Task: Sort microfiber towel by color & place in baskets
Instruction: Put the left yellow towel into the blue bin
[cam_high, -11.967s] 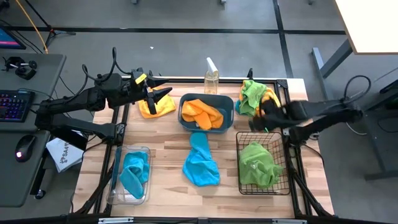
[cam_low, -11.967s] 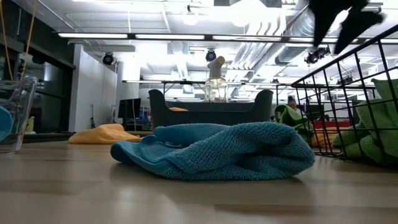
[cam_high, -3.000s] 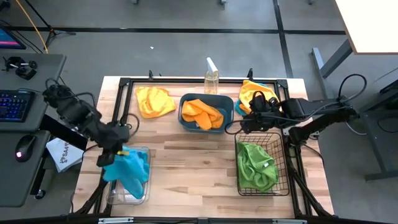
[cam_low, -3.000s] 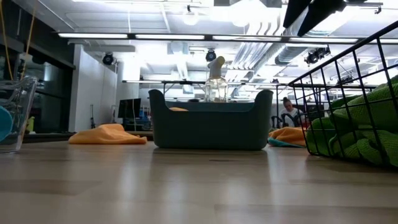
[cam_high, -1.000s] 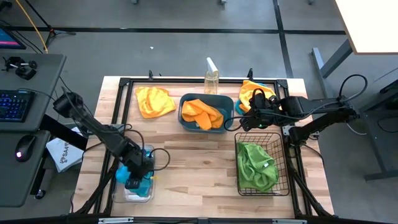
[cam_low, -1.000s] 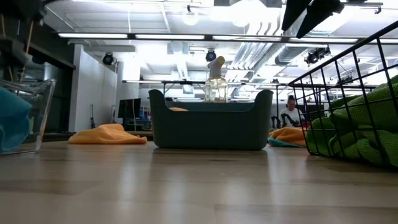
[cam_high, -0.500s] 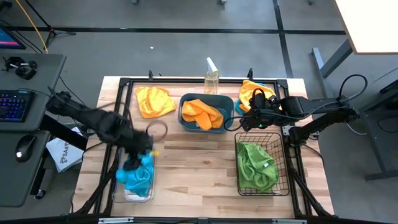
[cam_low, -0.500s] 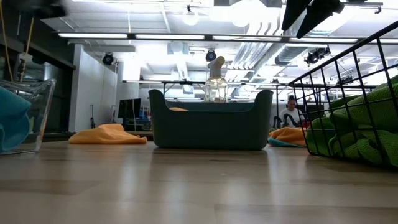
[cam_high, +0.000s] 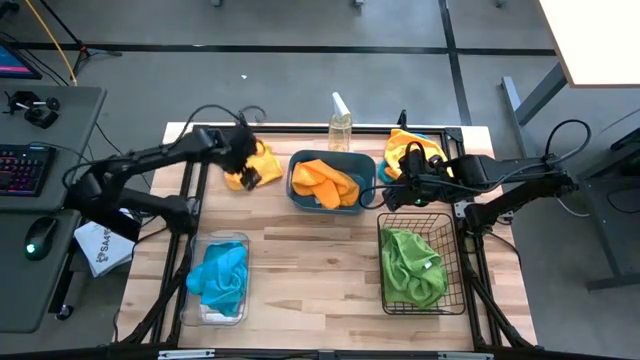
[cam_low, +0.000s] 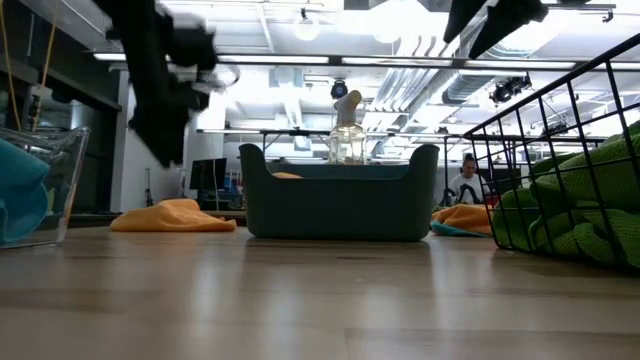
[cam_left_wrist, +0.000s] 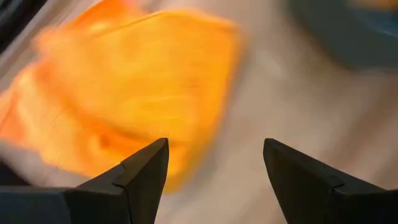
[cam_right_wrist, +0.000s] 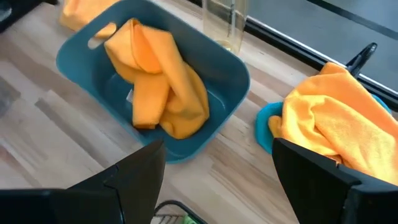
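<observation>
An orange-yellow towel (cam_high: 262, 157) lies flat near the table's far left corner, also in the left wrist view (cam_left_wrist: 130, 93). My left gripper (cam_high: 252, 172) moves fast, open, near it (cam_left_wrist: 214, 168). The dark teal tub (cam_high: 332, 180) holds orange towels (cam_right_wrist: 158, 78). The clear bin (cam_high: 218, 278) holds sky blue towels. The black wire basket (cam_high: 420, 262) holds lime green towels. Another orange towel (cam_high: 412, 148) rests on a blue one (cam_right_wrist: 266, 127) at the far right. My right gripper (cam_high: 385, 193) waits open between tub and basket (cam_right_wrist: 217, 168).
A pale spray bottle (cam_high: 340, 124) stands at the far edge behind the tub. A black frame rail (cam_high: 300, 129) runs around the table. Bare wood (cam_high: 310, 270) lies between the clear bin and the wire basket.
My left gripper has risen out of the clear bin at the near left and swung fast toward the far edge, still moving by the orange towel at the far left. The blue towel has stayed in the bin.
</observation>
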